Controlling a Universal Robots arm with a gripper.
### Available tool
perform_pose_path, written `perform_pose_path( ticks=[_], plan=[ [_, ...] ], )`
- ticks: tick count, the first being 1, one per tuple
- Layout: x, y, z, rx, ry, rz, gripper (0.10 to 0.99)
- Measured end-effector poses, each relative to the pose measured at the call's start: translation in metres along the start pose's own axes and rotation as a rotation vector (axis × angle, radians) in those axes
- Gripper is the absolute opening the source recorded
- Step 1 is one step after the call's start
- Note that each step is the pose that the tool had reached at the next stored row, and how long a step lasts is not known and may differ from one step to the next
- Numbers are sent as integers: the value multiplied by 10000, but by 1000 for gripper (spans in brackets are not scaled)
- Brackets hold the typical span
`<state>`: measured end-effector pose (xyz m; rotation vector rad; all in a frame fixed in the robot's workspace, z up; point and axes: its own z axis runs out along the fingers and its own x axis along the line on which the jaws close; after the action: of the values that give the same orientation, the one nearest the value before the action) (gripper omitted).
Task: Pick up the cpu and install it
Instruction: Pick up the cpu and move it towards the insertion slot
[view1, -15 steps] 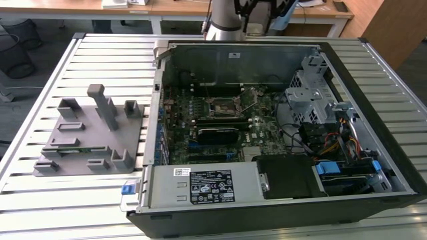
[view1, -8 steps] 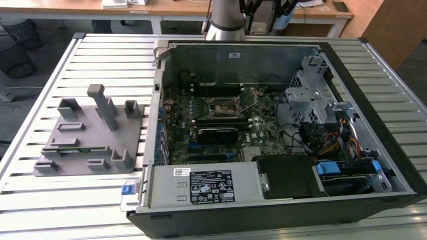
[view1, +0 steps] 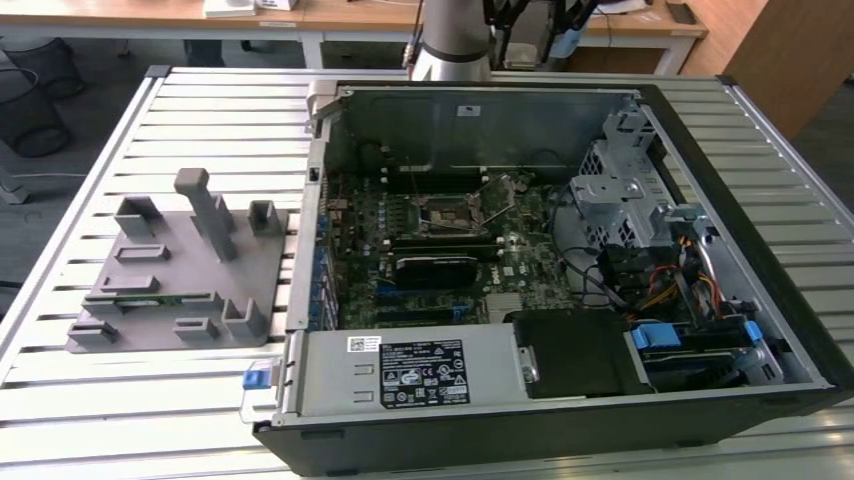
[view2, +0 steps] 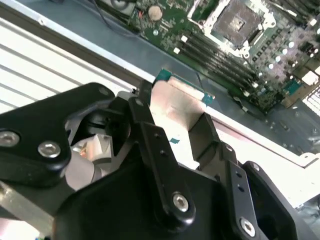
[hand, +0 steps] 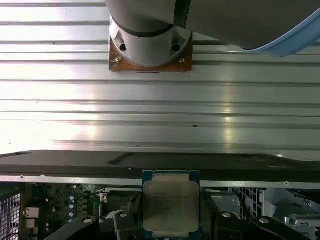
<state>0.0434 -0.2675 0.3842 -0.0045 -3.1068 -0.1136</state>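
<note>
Now — cpu (hand: 170, 202) clamped between two fingers (view2: 148, 122).

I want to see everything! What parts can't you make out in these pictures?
- cpu: part hidden behind the gripper holding it, second wrist view.
- arm: cut off by the exterior view's top edge.
- socket pins: too small, exterior view.

This looks like a robotics lab set up inside an office room. A robot arm (view1: 450, 55) is mounted on a ribbed metal surface (view1: 160, 400), which also carries an open computer case (view1: 534, 445) and a grey fixture block (view1: 174, 290). Behind it stand wooden desks (view1: 360, 15) and a mesh waste bin (view1: 34, 115).
</note>
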Motion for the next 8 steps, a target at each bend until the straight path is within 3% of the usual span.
perform_pose_path(
  ticks=[5, 8],
  plan=[
    [10, -5, 2, -11, -26, 357, 545],
    [10, -59, 0, -12, -27, 359, 545]
  ],
)
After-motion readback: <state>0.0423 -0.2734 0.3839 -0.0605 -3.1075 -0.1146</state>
